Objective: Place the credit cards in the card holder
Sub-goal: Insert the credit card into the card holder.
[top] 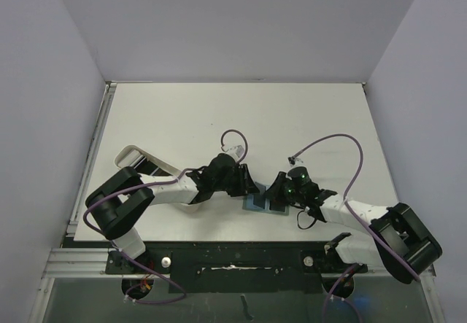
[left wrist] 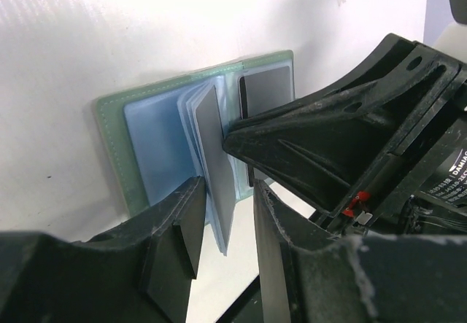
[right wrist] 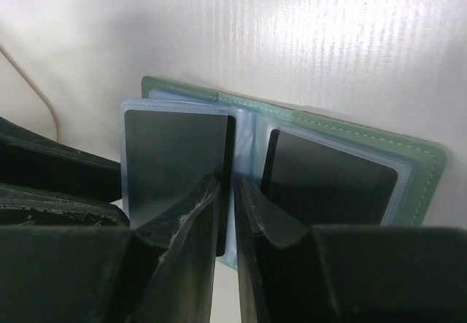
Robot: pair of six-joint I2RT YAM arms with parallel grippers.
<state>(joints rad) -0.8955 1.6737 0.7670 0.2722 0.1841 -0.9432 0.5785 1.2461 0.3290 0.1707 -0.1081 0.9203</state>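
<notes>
The card holder point(top: 260, 204) lies open near the table's front edge, sage green outside point(left wrist: 109, 141) with light blue sleeves inside. One sleeve page stands up with a dark credit card point(left wrist: 208, 130) in it. A second dark card point(left wrist: 266, 90) lies in the right-hand page. My left gripper point(top: 246, 184) is open, its jaws either side of the standing page point(left wrist: 226, 188) without gripping it. My right gripper point(top: 277, 190) comes in from the right point(left wrist: 321, 141). It is opening at the edge of the standing card point(right wrist: 171, 159). The other card point(right wrist: 328, 181) lies flat beside it.
A white oblong tray point(top: 146, 157) sits at the left, partly under my left arm. Purple cables point(top: 339, 144) loop over the table behind both wrists. White walls close in the back and both sides.
</notes>
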